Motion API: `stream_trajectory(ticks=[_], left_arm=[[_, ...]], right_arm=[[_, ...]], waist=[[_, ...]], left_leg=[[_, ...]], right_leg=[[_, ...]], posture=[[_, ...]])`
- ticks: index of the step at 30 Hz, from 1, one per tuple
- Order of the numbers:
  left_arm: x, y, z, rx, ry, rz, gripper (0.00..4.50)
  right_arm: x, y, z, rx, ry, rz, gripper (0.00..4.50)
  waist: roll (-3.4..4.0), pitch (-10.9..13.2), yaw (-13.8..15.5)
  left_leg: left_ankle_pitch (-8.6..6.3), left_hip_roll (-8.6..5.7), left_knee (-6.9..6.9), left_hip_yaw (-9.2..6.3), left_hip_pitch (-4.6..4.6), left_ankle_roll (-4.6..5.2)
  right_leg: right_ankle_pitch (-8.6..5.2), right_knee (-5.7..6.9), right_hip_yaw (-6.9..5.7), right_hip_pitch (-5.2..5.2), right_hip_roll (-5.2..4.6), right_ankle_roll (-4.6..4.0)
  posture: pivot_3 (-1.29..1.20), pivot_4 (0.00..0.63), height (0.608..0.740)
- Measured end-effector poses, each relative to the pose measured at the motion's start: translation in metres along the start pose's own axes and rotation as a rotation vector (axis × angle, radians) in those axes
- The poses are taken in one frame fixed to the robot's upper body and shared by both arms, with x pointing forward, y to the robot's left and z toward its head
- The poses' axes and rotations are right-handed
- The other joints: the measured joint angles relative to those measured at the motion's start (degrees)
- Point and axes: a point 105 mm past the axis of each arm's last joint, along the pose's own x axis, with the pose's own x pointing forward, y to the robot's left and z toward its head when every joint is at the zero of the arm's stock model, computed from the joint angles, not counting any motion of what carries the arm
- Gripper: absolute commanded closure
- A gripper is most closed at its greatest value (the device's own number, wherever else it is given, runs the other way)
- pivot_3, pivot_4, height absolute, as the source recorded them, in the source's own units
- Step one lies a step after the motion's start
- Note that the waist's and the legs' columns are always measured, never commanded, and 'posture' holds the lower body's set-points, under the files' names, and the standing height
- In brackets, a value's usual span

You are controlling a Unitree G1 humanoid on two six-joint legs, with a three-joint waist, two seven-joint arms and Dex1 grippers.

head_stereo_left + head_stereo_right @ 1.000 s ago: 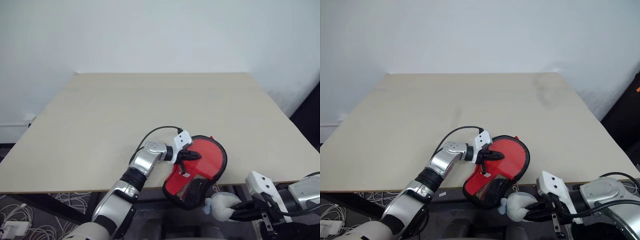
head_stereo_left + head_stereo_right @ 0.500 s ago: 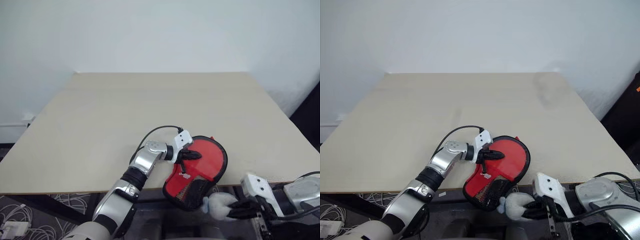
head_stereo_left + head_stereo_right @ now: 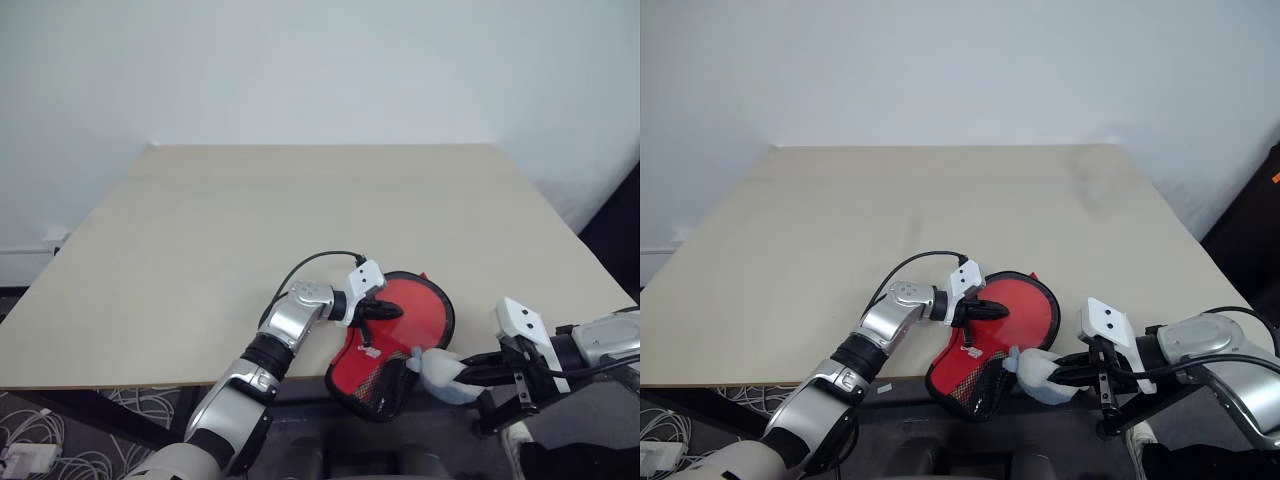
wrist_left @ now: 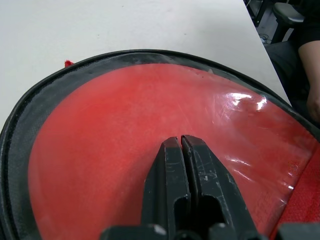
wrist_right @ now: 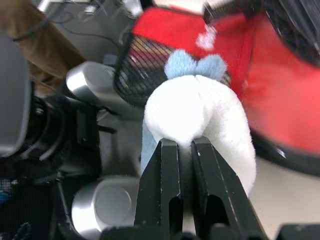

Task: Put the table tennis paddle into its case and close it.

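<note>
- I see the table point(image 3: 300, 210), a large light wooden top, and the work sits at its near edge, toward the right side.
- The case point(image 3: 385, 385) lies there with its round part on the table, while its narrow mesh end hangs over the near edge. The clear side is up.
- The table tennis paddle point(image 4: 125, 150) is inside the case: its red face shows through the clear film, with the black piping around it. I cannot see the handle well; it is probably under the mesh part.
- My left gripper point(image 3: 383, 311) rests on the clear film over the paddle face, near the middle of the round part. Its two fingers are pressed together with no gap and nothing between them, so it only presses on the case and does not pinch it.
- My right gripper point(image 3: 1065, 371) is in front of the table edge, just beside the hanging mesh end of the case. Its fingers are clamped on a small white plush toy point(image 5: 200, 120) with a light blue tuft, and this toy is touching or almost touching the mesh.
</note>
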Motion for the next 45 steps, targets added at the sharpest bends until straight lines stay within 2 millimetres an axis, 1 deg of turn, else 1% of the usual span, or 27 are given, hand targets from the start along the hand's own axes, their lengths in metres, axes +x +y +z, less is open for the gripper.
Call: stream_trajectory(ticks=[3, 5, 10, 16, 19, 21, 24, 27, 31, 34, 35, 37, 39, 40, 41, 42, 44, 45], left_arm=[[0.001, -0.001, 0.001, 0.000, -0.002, -0.004, 4.50], [0.001, -0.001, 0.001, -0.001, -0.003, -0.003, 4.50], [0.002, -0.001, 0.001, -0.001, -0.003, -0.003, 4.50], [0.002, -0.001, 0.001, -0.002, -0.003, -0.002, 4.50], [0.001, -0.001, 0.000, -0.002, -0.002, 0.000, 4.50], [0.000, -0.001, 0.000, -0.002, -0.001, 0.003, 4.50], [-0.001, -0.001, 0.000, -0.002, -0.001, 0.003, 4.50], [0.000, -0.001, 0.000, -0.004, 0.000, 0.003, 4.50], [0.001, -0.001, 0.000, -0.007, 0.000, 0.002, 4.50], [0.001, -0.001, 0.000, -0.005, 0.002, 0.002, 4.50], [0.000, 0.000, 0.000, -0.002, 0.003, 0.004, 4.33], [-0.002, 0.000, -0.001, 0.003, 0.005, 0.005, 3.95], [-0.002, 0.000, -0.001, 0.006, 0.003, 0.005, 3.25], [-0.003, 0.000, 0.000, 0.012, 0.001, 0.006, 2.92], [-0.005, 0.000, 0.000, 0.019, -0.001, 0.012, 2.63], [-0.006, 0.000, 0.000, 0.023, -0.002, 0.018, 2.25], [-0.012, 0.005, 0.003, 0.026, -0.008, 0.053, 1.49], [-0.016, 0.009, 0.005, 0.024, -0.016, 0.076, 1.18]], right_arm=[[0.015, 0.018, 0.007, -0.013, -0.019, 0.086, 4.46], [0.025, 0.029, 0.005, -0.017, -0.003, 0.130, 4.46], [0.040, 0.047, 0.001, -0.021, 0.015, 0.205, 4.46], [0.051, 0.058, -0.003, -0.021, 0.030, 0.248, 4.46], [0.053, 0.062, 0.000, -0.034, 0.021, 0.259, 4.46], [0.053, 0.071, 0.004, -0.043, 0.007, 0.290, 4.46], [0.055, 0.090, 0.010, -0.052, -0.021, 0.358, 4.46], [0.056, 0.093, 0.013, -0.051, -0.031, 0.353, 4.46], [0.062, 0.090, 0.020, -0.047, -0.065, 0.334, 3.35], [0.062, 0.087, 0.023, -0.034, -0.072, 0.343, 2.26], [0.061, 0.084, 0.023, -0.025, -0.073, 0.338, 1.88], [0.057, 0.070, 0.029, -0.023, -0.082, 0.312, 1.20], [0.048, 0.054, 0.038, -0.027, -0.107, 0.261, 0.44], [0.045, 0.047, 0.042, -0.023, -0.126, 0.243, 0.16], [0.042, 0.039, 0.049, -0.015, -0.158, 0.225, 0.00], [0.038, 0.031, 0.054, -0.008, -0.180, 0.200, 0.00], [0.028, 0.007, 0.061, 0.019, -0.224, 0.113, 0.00], [0.025, -0.002, 0.064, 0.026, -0.238, 0.080, 0.00]], waist=[[0.02, -0.02, -0.02], [0.02, -0.02, -0.02], [0.01, -0.02, -0.02], [0.00, -0.03, -0.02], [0.00, -0.04, -0.03], [0.00, -0.04, -0.01], [-0.02, -0.04, -0.03], [-0.11, -0.05, -0.05], [-0.14, -0.05, -0.02], [-0.15, -0.05, -0.05], [-0.16, -0.05, -0.04], [-0.14, -0.05, -0.08], [-0.15, -0.05, -0.08], [-0.16, -0.04, -0.06], [-0.17, -0.04, -0.08], [-0.15, -0.02, -0.10], [-0.14, 0.01, -0.13], [-0.16, 0.04, -0.15]], left_leg=[[0.00, 0.00, 0.00, 0.01, -0.01, 0.02], [-0.01, -0.01, 0.02, 0.02, -0.01, 0.02], [-0.06, 0.00, 0.02, 0.02, 0.00, -0.08], [-0.06, 0.00, 0.02, 0.02, 0.00, -0.07], [-0.04, 0.01, 0.02, 0.01, 0.00, -0.04], [-0.03, 0.02, 0.00, 0.00, 0.00, -0.02], [-0.04, 0.04, 0.00, 0.00, 0.00, 0.01], [-0.05, 0.04, 0.02, 0.01, 0.00, -0.02], [-0.08, 0.06, 0.03, -0.01, 0.01, -0.08], [-0.07, 0.05, 0.07, 0.02, 0.02, -0.05], [-0.08, 0.05, 0.08, 0.01, 0.02, -0.06], [-0.09, 0.06, 0.10, 0.05, 0.04, -0.08], [-0.15, 0.10, 0.10, 0.04, 0.05, -0.20], [-0.15, 0.12, 0.10, 0.03, 0.05, -0.20], [-0.15, 0.13, 0.10, 0.03, 0.04, -0.19], [-0.11, 0.14, 0.09, 0.04, 0.03, -0.12], [-0.02, 0.15, 0.06, 0.08, -0.03, 0.03], [-0.02, 0.17, 0.06, 0.10, -0.07, 0.03]], right_leg=[[0.00, -0.01, 0.02, 0.00, 0.00, 0.00], [0.00, 0.00, 0.02, 0.00, -0.02, 0.01], [0.00, 0.00, 0.02, 0.00, -0.02, 0.01], [0.00, 0.00, 0.02, 0.00, -0.02, 0.01], [0.00, 0.00, 0.01, 0.00, -0.01, 0.00], [0.00, 0.00, 0.00, -0.01, 0.00, 0.00], [0.00, -0.01, 0.00, -0.01, 0.00, 0.00], [0.00, -0.01, 0.00, 0.00, 0.00, 0.00], [0.00, 0.00, -0.02, 0.00, 0.00, 0.00], [0.01, 0.01, 0.00, 0.02, -0.02, 0.01], [0.01, 0.01, 0.00, 0.02, -0.02, 0.00], [0.03, 0.02, 0.00, 0.02, -0.04, 0.01], [0.04, 0.04, -0.01, 0.01, -0.02, 0.01], [0.05, 0.04, -0.04, 0.01, -0.01, -0.01], [0.07, 0.06, -0.04, -0.01, 0.00, -0.03], [0.08, 0.07, -0.03, -0.02, 0.01, -0.05], [0.10, 0.10, 0.00, -0.06, 0.04, -0.08], [0.11, 0.12, 0.03, -0.08, 0.06, -0.09]], posture=[[0.00, 0.000, 0.740], [0.00, 0.000, 0.740], [0.00, 0.000, 0.740], [0.00, 0.000, 0.740], [0.00, 0.000, 0.740], [0.00, 0.000, 0.740], [0.00, 0.000, 0.740], [0.00, 0.000, 0.740], [0.00, 0.000, 0.740], [0.00, 0.000, 0.740], [0.00, 0.000, 0.740], [0.00, 0.000, 0.740], [0.00, 0.000, 0.740], [0.00, 0.000, 0.740], [0.00, 0.000, 0.740], [0.00, 0.000, 0.740], [0.00, 0.000, 0.740], [0.00, 0.000, 0.740]])
